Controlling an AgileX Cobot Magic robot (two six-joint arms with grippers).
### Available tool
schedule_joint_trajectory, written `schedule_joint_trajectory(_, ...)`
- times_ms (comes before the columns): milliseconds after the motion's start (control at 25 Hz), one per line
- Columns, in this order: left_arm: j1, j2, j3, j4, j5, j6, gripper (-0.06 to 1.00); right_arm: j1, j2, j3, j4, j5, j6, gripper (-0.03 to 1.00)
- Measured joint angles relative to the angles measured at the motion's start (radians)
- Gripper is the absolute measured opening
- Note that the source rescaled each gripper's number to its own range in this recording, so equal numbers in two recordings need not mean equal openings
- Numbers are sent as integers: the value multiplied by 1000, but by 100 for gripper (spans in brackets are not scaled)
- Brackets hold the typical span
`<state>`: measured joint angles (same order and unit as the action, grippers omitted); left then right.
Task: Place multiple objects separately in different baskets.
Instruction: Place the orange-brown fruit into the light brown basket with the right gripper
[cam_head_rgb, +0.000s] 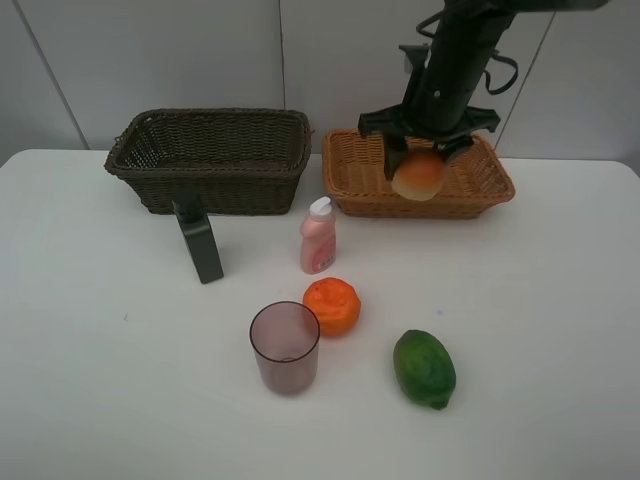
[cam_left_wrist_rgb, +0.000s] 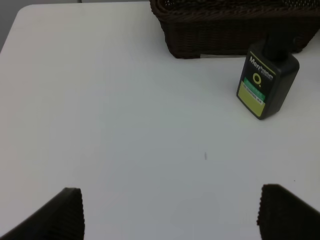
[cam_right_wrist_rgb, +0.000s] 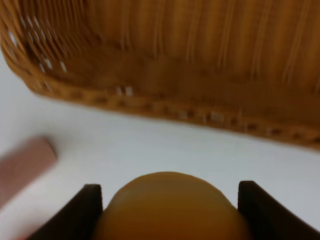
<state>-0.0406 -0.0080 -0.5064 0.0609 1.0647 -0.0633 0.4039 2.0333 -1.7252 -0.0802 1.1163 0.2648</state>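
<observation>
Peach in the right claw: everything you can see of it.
The peach is a round, smooth-skinned fruit, orange-red fading to pale yellow underneath. The right claw grips it from both sides, holding it off the table at the front rim of the tan basket. Only the claw fingers touch it.

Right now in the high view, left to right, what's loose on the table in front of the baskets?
dark green bottle, mauve cup, orange, lime. Pink bottle overlaps cup and orange, so unplaced.
</observation>
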Motion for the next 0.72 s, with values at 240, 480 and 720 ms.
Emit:
schedule_joint_trajectory(240,0,0,0,0,0,0,90,-41,128,-183,-8,-22,-12,38)
schedule_joint_trajectory(480,0,0,0,0,0,0,90,-56,232,-212,-61,-173,-15,38)
schedule_joint_trajectory(720,0,0,0,0,0,0,90,-56,291,-214,-88,-271,-15,38)
